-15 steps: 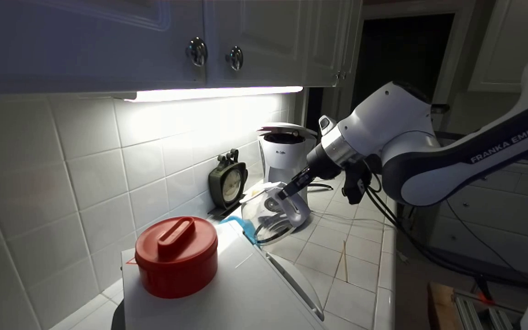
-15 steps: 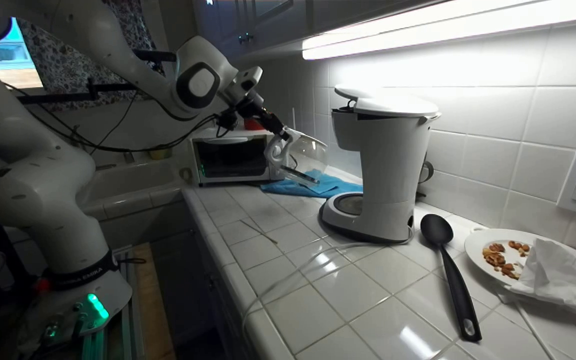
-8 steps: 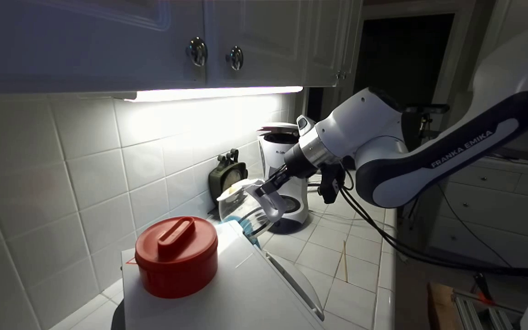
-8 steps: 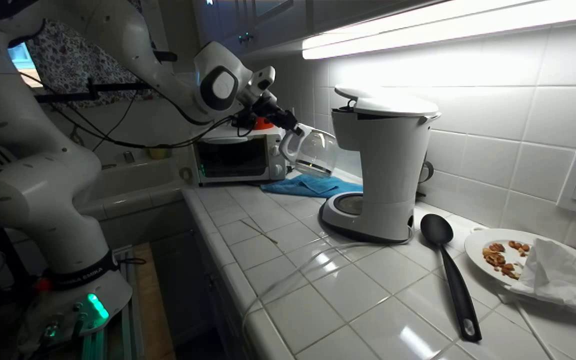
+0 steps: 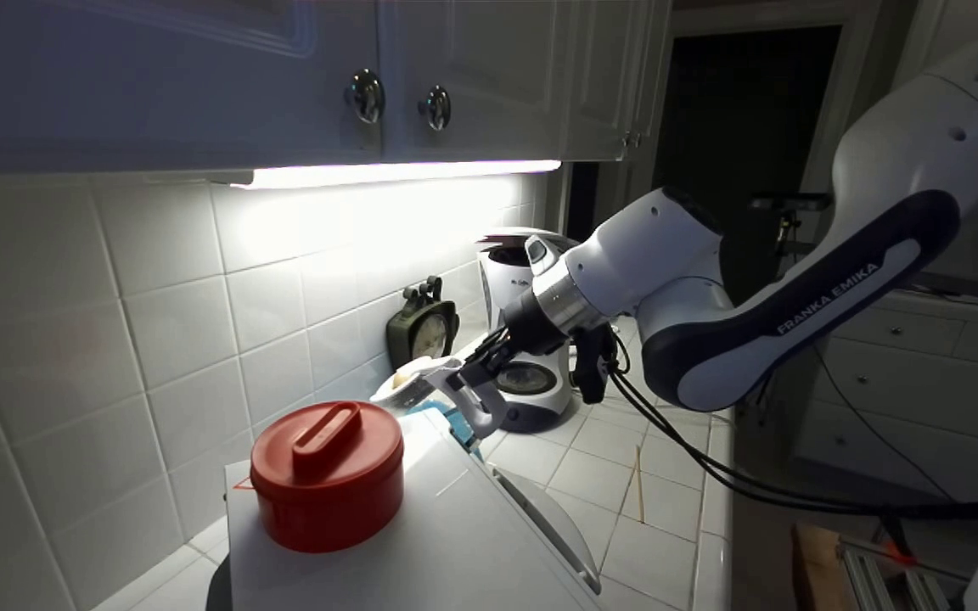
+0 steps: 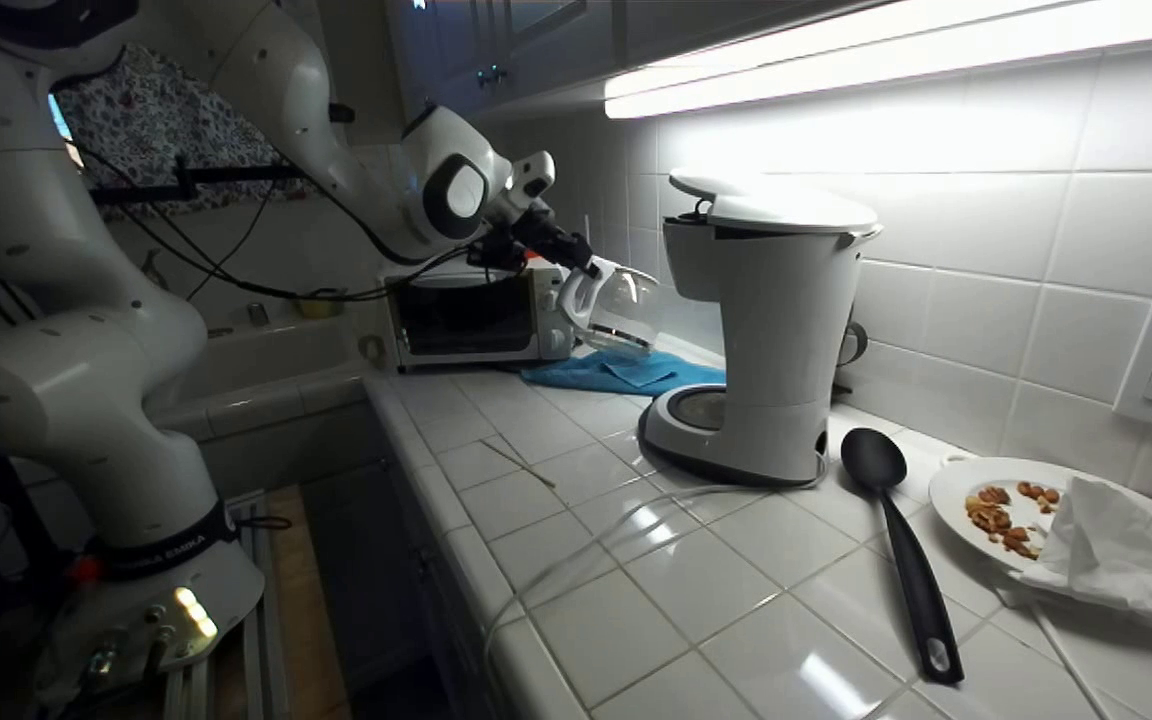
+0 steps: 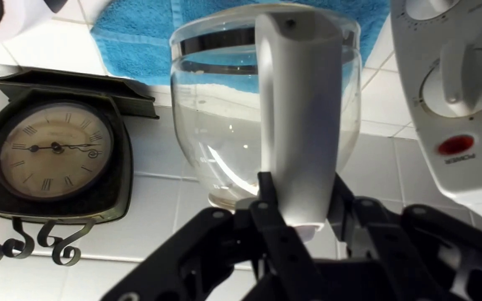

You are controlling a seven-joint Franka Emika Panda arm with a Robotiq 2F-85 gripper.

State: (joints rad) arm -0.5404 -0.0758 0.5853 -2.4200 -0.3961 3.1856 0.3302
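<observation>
The glass pot [image 6: 626, 308] is gripped by its handle [image 7: 303, 117] and hung, tipped, below the gripper [image 7: 301, 193], above the blue towel [image 6: 624, 374].

My rig, as I see it: Franka Emika Panda arm [image 5: 654, 255], qty 1, wht, smooth rounded segs., w/ small dk screw holes [image 5: 956, 134]. Side panel [image 5: 827, 299]: blk, mkd. FRANKA EMIKA in wht caps. Joint cap [image 6: 464, 190]: wht, rounded, blk surround. Wrist collar [image 5: 564, 304]: bare silver metal. Button housing [image 6: 536, 175]: wht, dk inset. Wrist cam [image 5: 592, 365]: blk, boxy. Cables [image 5: 964, 509]: blk, thin strands joining one thick run. Base [image 6: 231, 580]: wht, blk band [image 6: 161, 548] w/ part-legible wht ltrs., pale-yel. light strip [image 6: 196, 612]. Robotiq gripper [image 7: 302, 180]: matte blk, multi-link fingers [image 7: 278, 238], rnd. grey pins [image 7: 262, 205].
</observation>
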